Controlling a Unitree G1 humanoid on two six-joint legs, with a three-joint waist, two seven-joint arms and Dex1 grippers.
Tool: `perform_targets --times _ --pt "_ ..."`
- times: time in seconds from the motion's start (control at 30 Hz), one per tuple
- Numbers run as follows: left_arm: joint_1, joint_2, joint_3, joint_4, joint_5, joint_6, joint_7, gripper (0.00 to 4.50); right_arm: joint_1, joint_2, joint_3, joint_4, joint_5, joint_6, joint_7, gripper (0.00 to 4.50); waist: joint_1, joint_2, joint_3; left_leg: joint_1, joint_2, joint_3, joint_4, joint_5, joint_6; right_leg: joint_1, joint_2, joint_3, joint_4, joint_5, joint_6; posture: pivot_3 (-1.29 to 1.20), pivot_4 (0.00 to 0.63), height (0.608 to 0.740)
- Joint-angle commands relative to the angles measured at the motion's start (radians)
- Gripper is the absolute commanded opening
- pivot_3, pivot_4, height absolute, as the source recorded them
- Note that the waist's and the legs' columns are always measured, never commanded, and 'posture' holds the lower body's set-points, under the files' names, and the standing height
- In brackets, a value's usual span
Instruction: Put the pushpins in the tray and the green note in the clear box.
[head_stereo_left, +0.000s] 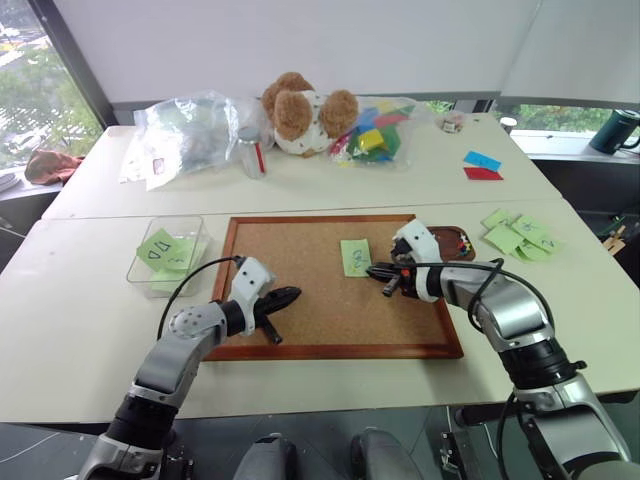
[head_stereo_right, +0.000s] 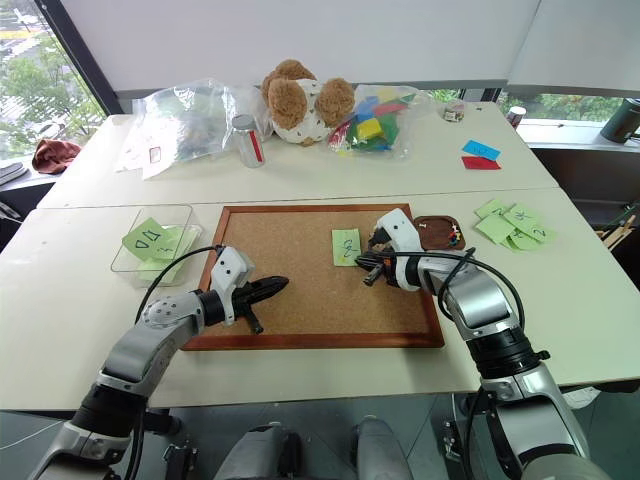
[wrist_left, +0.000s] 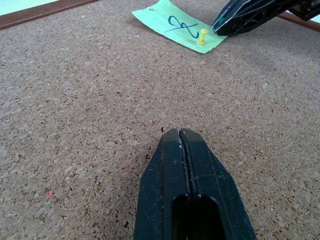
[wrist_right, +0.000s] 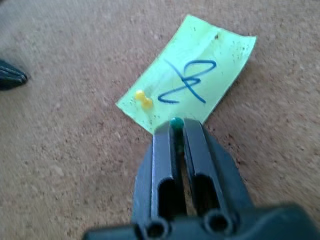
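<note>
We are seeing the right claw (wrist_right: 176, 126) closed on a green-headed pushpin (wrist_right: 176, 122) at the near edge of the green note (wrist_right: 187, 89), the pin's head pinched right at the fingertips. A second, yellow pushpin (wrist_right: 143, 98) is standing in the note near its left corner, so the paper is still being held to the corkboard (head_stereo_left: 300, 290). The left claw (wrist_left: 181, 145) is sitting shut and empty over bare cork, well to the left of the note. The tray (head_stereo_right: 437, 232) is lying just beside the board's far right edge with a few pins already in it; the clear box (head_stereo_left: 140, 262) is on the counter (head_stereo_left: 80, 330) left of the board, holding other notes. We are judging the pins light, rigid, sharp and slippery, so they are best taken across the head, pulled straight out along the shaft. The note looks thin and floppy; we are expecting it to curl or slide, so an edge lifted off the cork is the place to pinch once both pins are out.
</note>
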Motion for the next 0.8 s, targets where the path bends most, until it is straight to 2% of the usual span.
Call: perform_targets --times 0.03,0.43,0.57,0.8 --pt "0.033 0.011 -0.018 0.046 0.031 0.043 0.003 0.0 -0.022 -0.006 -0.024 -0.067 0.015 -0.001 0.011 0.04 0.0 0.0 0.0 0.0 0.0 0.0 0.0 0.0 0.0 0.0 0.0 0.0 0.0 0.0 0.0 0.0 0.15 0.74" --pt "0.031 0.012 -0.034 0.058 0.035 0.053 -0.007 0.0 -0.065 -0.06 -0.143 -0.138 0.065 0.079 -0.007 0.04 0.003 0.0 0.0 0.0 0.0 0.0 0.0 0.0 0.0 0.0 0.0 0.0 0.0 0.0 0.0 0.0 0.15 0.74" --pt "0.028 0.012 -0.034 0.06 0.033 0.055 -0.01 0.0 -0.096 -0.097 -0.207 -0.01 0.032 0.032 -0.049 0.04 0.003 0.0 0.0 0.0 0.0 0.0 0.0 0.0 0.0 0.0 0.0 0.0 0.0 0.0 0.0 0.0 0.15 0.74" --pt "0.023 0.012 -0.033 0.064 0.032 0.053 -0.011 0.0 -0.144 -0.123 -0.235 0.281 -0.038 -0.102 -0.111 0.04 0.002 0.0 0.0 0.0 0.0 0.0 -0.001 0.0 0.0 0.001 0.0 0.0 -0.001 0.0 0.0 0.0 0.15 0.74"
